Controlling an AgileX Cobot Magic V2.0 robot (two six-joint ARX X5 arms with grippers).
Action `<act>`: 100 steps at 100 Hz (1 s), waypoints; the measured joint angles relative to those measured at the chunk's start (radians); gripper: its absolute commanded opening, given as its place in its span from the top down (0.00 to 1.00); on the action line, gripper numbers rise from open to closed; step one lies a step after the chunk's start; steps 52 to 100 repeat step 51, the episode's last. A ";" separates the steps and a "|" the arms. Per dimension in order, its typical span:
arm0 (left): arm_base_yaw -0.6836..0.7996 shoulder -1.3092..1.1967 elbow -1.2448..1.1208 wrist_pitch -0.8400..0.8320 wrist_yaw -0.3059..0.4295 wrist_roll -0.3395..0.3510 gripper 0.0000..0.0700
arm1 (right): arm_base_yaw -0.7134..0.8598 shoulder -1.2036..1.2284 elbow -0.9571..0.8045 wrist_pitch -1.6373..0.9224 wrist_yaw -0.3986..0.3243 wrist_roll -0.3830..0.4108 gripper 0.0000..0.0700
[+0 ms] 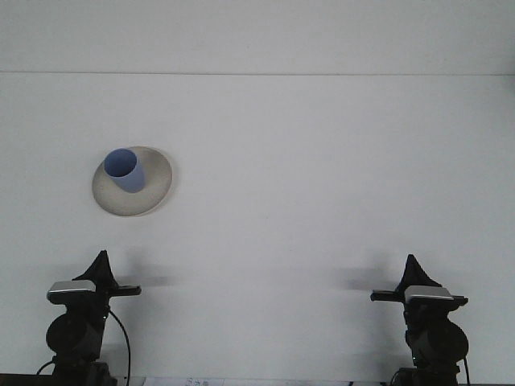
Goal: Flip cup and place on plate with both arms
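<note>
At the bottom edge of the frame, in the lower left corner, the left gripper (pixel 101 259) rises as a dark pointed shape above its grey wrist block, with a black cable looping down beside the arm; from this angle I cannot tell whether its fingers are spread or pressed together. In the lower right corner the right gripper (pixel 413 264) shows the same dark pointed outline above a grey block and a short black crossbar, and its state cannot be told either. Both grippers hold nothing and sit well apart from each other and from the task's things, each throwing a faint shadow on the white table (pixel 322 185) just beside it. Farther up, in the left part of the frame a little above the middle, lies the plate (pixel 153 193), a pale grey-white round dish. The blue cup (pixel 125 170) stands on the plate, toward its upper left side, with its open mouth facing up and its rim overlapping the plate's far edge in this view. Beyond that, near the top of the frame, a thin horizontal line crosses the whole width where the table meets the white wall (pixel 257 36).
</note>
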 measured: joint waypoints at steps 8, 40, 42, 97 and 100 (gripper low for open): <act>0.000 0.000 0.000 0.000 0.000 0.000 0.98 | 0.000 0.000 0.000 0.003 0.000 0.000 0.99; 0.000 0.000 0.000 0.000 0.000 0.000 0.98 | 0.000 0.000 0.000 0.029 0.000 0.000 1.00; 0.000 0.000 0.000 0.000 0.000 0.000 0.98 | 0.000 0.000 0.000 0.029 0.000 0.000 0.99; 0.000 0.000 0.000 0.000 0.000 0.000 0.98 | 0.000 0.000 0.000 0.029 0.000 0.000 0.99; 0.000 0.000 0.000 0.000 0.000 0.000 0.98 | 0.000 0.000 0.000 0.029 0.000 0.000 0.99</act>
